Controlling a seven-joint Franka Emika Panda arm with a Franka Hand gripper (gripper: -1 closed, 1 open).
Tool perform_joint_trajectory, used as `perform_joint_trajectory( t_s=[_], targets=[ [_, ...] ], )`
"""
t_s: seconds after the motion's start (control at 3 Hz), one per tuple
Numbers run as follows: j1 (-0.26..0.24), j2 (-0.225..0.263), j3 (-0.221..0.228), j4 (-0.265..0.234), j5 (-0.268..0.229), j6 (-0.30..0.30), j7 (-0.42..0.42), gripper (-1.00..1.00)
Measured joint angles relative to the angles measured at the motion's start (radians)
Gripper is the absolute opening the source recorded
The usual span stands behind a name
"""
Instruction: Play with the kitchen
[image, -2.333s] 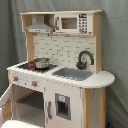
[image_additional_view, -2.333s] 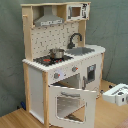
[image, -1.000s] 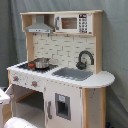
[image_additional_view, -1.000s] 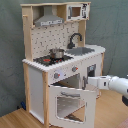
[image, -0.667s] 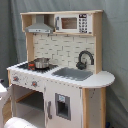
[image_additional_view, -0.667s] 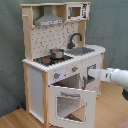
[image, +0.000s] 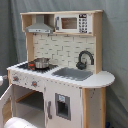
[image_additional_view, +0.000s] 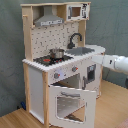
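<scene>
White board and pale wood kitchen: stiff, bulky, light parts. Best held at oven door edge. End effector empty; whether open or closed unclear.

The kitchen is white and pale wood, with a black stovetop, grey sink, black faucet and brick-patterned backsplash. A silver pot sits on it. The arm is white.

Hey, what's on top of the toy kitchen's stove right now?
A small metal pot sits on the black stovetop, beside a red burner. Above it hangs the grey hood. What the pot holds does not show, and the burner under it is covered.
</scene>
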Motion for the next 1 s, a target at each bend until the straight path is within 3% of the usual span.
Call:
perform_joint_trajectory(
  t_s=[0.33,1.0],
  targets=[
    [-0.023,0.0,-0.068,0.036,-0.028,-0.055,0.003,1.0],
    [-0.206,0.03,-0.117,0.111,-0.013,-0.059,0.062,1.0]
  ],
)
